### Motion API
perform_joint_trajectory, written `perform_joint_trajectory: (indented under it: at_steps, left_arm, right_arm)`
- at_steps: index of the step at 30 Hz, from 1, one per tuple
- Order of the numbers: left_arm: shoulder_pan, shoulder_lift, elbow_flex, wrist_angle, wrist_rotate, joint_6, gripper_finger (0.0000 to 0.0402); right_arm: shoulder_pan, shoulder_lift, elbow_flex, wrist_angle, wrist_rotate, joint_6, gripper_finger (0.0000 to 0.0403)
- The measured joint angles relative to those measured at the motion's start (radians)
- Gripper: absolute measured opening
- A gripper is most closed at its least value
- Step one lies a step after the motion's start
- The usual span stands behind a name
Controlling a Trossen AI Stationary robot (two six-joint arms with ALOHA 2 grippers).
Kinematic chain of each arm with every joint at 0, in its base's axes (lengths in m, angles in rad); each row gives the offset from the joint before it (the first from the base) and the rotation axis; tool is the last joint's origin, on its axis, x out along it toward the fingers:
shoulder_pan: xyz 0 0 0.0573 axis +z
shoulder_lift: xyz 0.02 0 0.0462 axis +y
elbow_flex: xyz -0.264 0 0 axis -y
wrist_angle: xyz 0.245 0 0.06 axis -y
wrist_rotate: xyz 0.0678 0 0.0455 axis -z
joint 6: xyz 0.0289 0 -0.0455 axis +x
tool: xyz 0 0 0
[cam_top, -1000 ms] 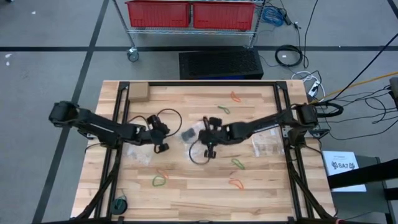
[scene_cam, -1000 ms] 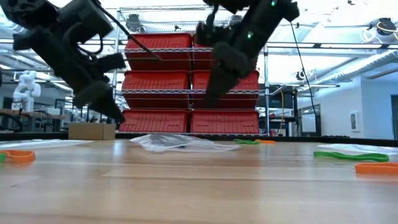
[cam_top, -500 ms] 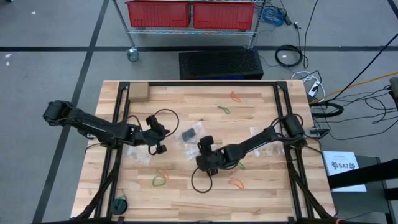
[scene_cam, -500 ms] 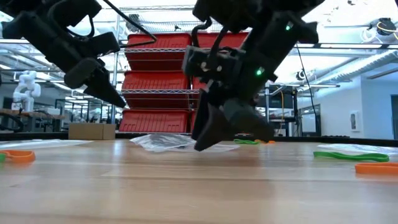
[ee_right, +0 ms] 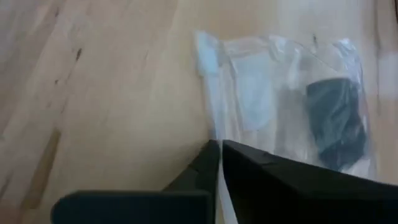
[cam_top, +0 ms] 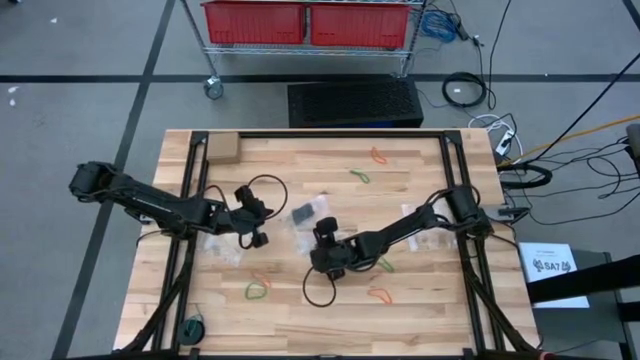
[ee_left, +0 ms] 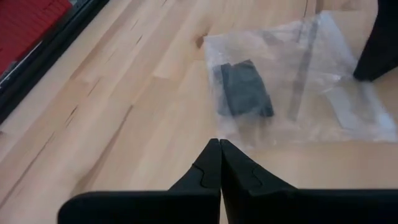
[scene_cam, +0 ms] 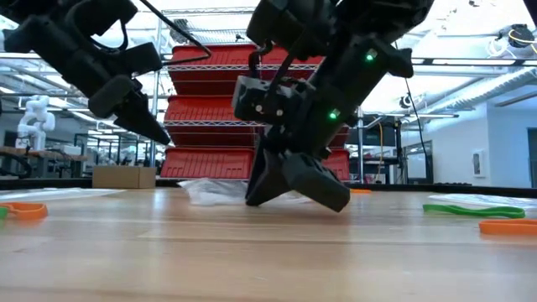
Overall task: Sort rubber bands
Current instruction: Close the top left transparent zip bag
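Writing-wise, only a white sheet (cam_top: 549,268) on the floor right of the surface (cam_top: 330,310) has print on it, something like "SAT", too small to be sure.

Rubber bands are scattered flat on the wood. An orange one (cam_top: 378,156) and a green one (cam_top: 359,175) lie near the far edge, the green one's long axis running diagonally. Another green one (cam_top: 257,291) sits toward the near-left, stretched roughly side to side, with a small orange one (cam_top: 262,278) just above it. An orange band (cam_top: 379,294) lies near-right of centre, long axis side to side, and a green one (cam_top: 385,264) peeks out beside the right arm. In the low view, a green band (scene_cam: 474,210) and an orange one (scene_cam: 508,226) lie at the right.

Right pincer (cam_top: 318,262) is down at the surface just beside a clear bag (cam_top: 308,215) that holds something dark, fingers pressed together on nothing I can make out. Left pincer (cam_top: 258,239) hovers left of centre, also pressed together, empty, near another clear bag (cam_top: 217,247).
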State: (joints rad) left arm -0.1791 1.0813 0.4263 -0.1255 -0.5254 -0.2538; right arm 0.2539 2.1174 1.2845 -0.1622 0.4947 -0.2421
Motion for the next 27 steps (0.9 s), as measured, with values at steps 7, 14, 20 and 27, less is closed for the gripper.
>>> perform_joint_trajectory:
  at_steps: [7, 14, 20, 27]
  left_arm:
    - [0.0, 0.0, 0.0, 0.069, 0.108, 0.076, 0.0003]
    - [0.0, -0.012, 0.012, 0.155, 0.158, 0.159, 0.0019]
    - [0.0, -0.041, 0.035, 0.21, 0.235, 0.185, 0.0075]
    - [0.0, -0.044, 0.035, 0.346, 0.374, 0.165, 0.0139]
  right_arm:
    - [0.005, -0.062, 0.106, -0.139, 0.011, 0.025, 0.0001]
    - [-0.007, -0.206, 0.125, -0.243, 0.001, 0.108, 0.0]
    - [-0.026, -0.31, 0.125, -0.306, 0.011, 0.168, 0.0]
    - [-0.033, -0.34, 0.126, -0.307, 0.03, 0.17, 0.0]
